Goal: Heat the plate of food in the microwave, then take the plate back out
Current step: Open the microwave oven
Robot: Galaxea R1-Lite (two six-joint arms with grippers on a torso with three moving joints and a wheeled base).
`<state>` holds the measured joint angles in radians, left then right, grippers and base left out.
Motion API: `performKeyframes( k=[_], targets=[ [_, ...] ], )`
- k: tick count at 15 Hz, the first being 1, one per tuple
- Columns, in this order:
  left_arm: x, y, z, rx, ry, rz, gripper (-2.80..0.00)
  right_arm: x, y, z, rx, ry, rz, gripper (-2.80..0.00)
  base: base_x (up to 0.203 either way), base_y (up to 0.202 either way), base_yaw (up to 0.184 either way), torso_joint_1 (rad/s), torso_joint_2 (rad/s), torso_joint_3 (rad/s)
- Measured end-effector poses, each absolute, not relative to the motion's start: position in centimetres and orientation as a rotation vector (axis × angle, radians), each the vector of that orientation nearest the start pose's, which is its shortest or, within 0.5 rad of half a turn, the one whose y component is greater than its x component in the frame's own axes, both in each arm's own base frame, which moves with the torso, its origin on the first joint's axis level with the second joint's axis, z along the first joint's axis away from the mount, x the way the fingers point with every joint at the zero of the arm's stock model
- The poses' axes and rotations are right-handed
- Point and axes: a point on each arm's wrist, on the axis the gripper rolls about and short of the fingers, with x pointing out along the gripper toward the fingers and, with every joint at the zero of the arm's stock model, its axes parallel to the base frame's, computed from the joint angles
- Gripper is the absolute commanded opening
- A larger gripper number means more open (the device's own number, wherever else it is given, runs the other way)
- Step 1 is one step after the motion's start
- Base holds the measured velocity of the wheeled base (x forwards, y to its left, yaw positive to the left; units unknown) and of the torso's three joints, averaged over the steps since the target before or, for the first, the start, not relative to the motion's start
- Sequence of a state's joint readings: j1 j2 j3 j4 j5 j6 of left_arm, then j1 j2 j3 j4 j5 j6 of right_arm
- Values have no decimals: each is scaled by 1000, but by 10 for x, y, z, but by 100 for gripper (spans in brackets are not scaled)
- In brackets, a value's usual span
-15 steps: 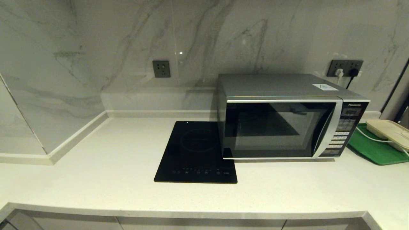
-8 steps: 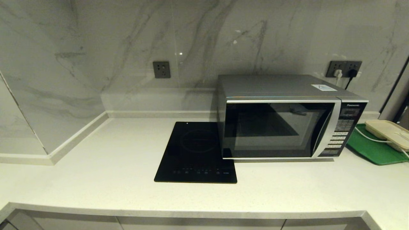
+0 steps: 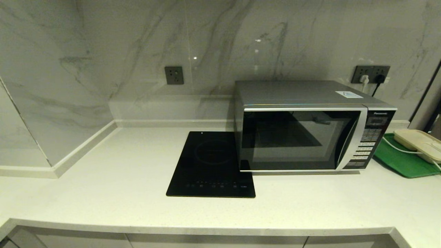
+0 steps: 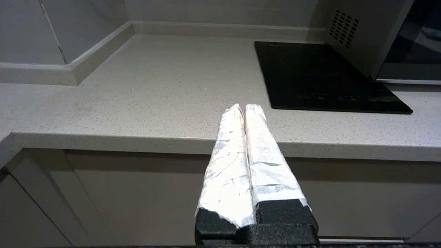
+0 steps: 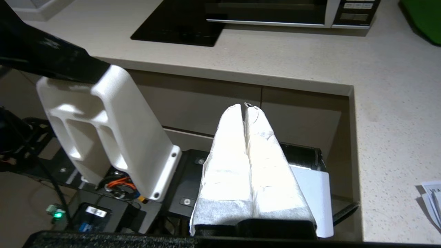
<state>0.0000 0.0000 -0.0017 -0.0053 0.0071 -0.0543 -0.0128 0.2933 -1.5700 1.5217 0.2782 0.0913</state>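
Microwave point(image 3: 303, 137) door closed; left gripper point(image 4: 244, 108) and right gripper point(image 5: 245, 107) pressed together, holding nothing

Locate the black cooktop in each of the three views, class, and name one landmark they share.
Head view: cooktop at centre, left of the microwave.
Left wrist view: upper right, beyond the shut left gripper.
Right wrist view: top edge, beyond the shut right gripper.
Shared landmark: the microwave.

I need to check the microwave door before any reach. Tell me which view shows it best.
The head view: the microwave shows whole, its dark glass door shut and the keypad visible. The left wrist view catches only its vented side and a door corner; the right wrist view shows just the lower front strip.
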Motion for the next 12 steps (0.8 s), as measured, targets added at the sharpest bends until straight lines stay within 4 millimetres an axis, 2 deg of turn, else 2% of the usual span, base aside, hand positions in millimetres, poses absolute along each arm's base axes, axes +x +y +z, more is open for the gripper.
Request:
performKeyframes(
  k=[4, 7, 9, 12],
  targets=[
    [-23, 0, 76, -54, -7, 7, -280, -224, 5, 208, 85, 228, 228, -280, 0, 0, 0, 0, 0, 0],
    [-23, 0, 77, -55, -8, 7, -280, -224, 5, 178, 29, 219, 236, -280, 0, 0, 0, 0, 0, 0],
    [-23, 0, 77, -55, -8, 7, -280, -212, 5, 174, 22, 192, 235, -280, 0, 0, 0, 0, 0, 0],
    [-23, 0, 77, -55, -8, 7, -280, -174, 4, 172, 32, 168, 181, -280, 0, 0, 0, 0, 0, 0]
  ],
)
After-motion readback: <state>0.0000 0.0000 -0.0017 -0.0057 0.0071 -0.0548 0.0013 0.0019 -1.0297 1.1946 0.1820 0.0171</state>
